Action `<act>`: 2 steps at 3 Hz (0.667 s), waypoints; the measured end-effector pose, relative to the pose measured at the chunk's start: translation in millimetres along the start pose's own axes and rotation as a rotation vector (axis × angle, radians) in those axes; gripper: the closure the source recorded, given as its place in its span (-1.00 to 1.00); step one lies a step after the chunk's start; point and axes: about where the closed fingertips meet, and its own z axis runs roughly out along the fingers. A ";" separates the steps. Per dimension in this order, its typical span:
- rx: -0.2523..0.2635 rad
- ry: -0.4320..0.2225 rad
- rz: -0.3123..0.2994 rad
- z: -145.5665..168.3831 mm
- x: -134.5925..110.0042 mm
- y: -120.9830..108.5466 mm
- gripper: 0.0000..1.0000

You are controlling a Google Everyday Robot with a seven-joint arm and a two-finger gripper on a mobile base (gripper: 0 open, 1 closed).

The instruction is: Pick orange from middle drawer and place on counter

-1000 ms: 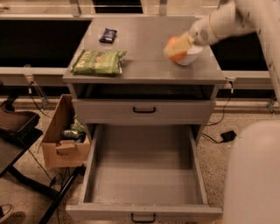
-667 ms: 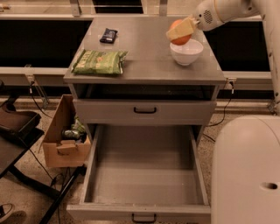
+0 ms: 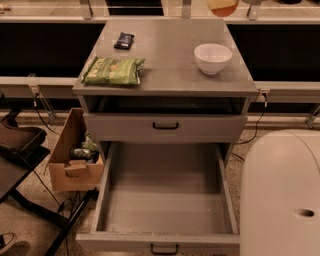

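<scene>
Orange [image 3: 222, 6] pokes in at the top edge, gripper mostly unseen above it, grip untellable. Below the gripper a white bowl [image 3: 213, 57] stands on the counter [image 3: 165, 60]. Fruit bright, cropped.

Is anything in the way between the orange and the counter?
Maybe the bowl. The orange hangs at the picture's top edge, and the bowl sits on the counter just below it. Bare counter lies beside the bowl. The hand is mostly out of view above.

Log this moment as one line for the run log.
orange: top edge of view, not on counter | middle drawer: open, empty | gripper: mostly out of view, past top edge | bowl: on counter
</scene>
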 end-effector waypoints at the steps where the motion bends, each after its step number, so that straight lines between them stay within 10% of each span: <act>1: 0.036 -0.002 0.038 10.0 -3.4 -3.7 1.00; 2: 0.106 -0.011 0.086 50.0 -20.4 -0.9 1.00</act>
